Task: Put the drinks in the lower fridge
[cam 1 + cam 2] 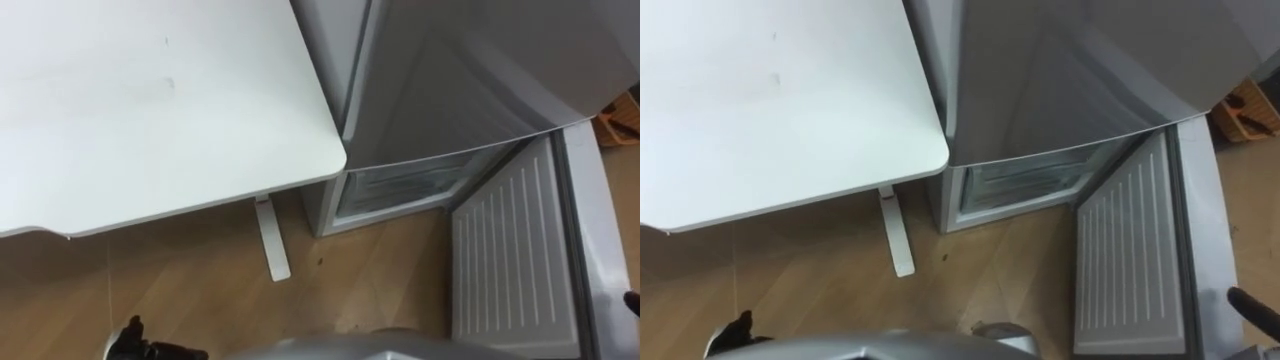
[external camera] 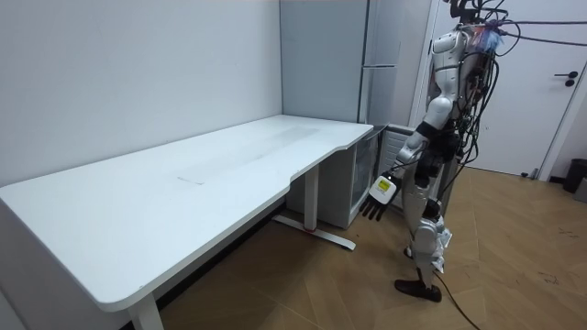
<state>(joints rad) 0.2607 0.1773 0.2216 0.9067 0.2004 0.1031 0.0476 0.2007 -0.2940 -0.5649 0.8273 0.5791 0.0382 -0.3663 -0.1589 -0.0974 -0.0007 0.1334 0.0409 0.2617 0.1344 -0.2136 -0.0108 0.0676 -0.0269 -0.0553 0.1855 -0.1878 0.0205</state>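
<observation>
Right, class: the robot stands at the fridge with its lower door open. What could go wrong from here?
First, the lower door juts out at the robot's right, close to its right hand; a swing of that arm might knock it. Second, the lower compartment sits near the floor while the robot stands upright, so reaching in means a deep bend, possibly unsteady. Its left hand hangs open.

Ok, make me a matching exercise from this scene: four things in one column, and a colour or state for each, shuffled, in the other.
Things:
1. table
2. lower fridge door
3. floor
4. left robot hand

Colour or state:
A. swung open
B. hanging down, fingers relaxed
C. white
D. brown wood

Pairs: 1-C, 2-A, 3-D, 4-B
</observation>
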